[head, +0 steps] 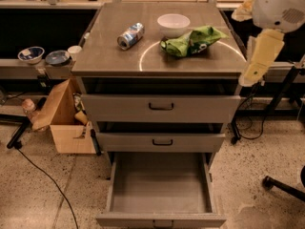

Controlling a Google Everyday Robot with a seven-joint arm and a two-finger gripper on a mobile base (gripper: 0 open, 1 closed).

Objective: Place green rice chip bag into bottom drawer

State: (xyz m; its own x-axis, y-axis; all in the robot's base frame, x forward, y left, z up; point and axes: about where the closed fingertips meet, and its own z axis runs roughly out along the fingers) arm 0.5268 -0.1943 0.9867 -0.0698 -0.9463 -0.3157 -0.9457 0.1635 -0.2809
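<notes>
The green rice chip bag [191,40] lies crumpled on the grey cabinet top [109,56], right of centre and just in front of the white bowl [173,24]. The bottom drawer [161,191] is pulled fully open, and its flat grey floor is bare. The two upper drawers are shut. My gripper is in view. My arm shows, a white round joint [279,6] and cream gripper fingers, hanging beside the cabinet's right edge, to the right of the bag.
A blue-silver can [130,36] lies on its side on the top, left of the bowl. An open cardboard box [62,118] stands on the floor at the left. Bowls [31,54] sit on a low shelf at far left. A chair base [286,187] is at the right.
</notes>
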